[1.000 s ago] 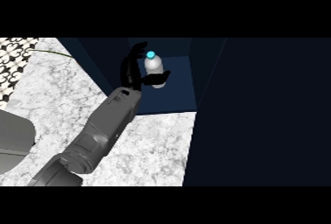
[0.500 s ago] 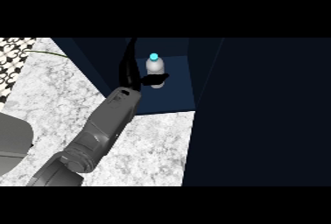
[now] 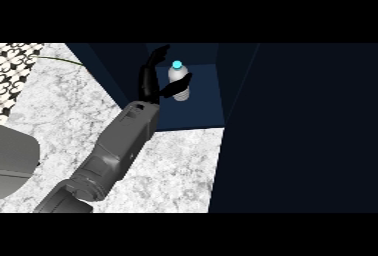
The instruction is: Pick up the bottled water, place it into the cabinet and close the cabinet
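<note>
So, one water bottle [image 3: 178, 82] inside the cabinet [image 3: 199, 107]
One hand [image 3: 151, 80], fingers spread open, thumb touching the bottle.

White marble counter [image 3: 177, 165] across lower left. Black-and-white patterned tile [image 3: 16, 62] at upper left corner. Grey rounded shape [image 3: 15, 160] at left edge (unclear what). Dim light overall.

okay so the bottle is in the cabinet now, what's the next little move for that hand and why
Probably draw the hand straight back out of the cabinet. The bottled water stands upright inside, and the fingers look straightened and spread beside it, thumb near its side rather than curled round it. A slow, straight retreat should avoid tipping the bottle and clear the opening so the cabinet can be closed.
</note>
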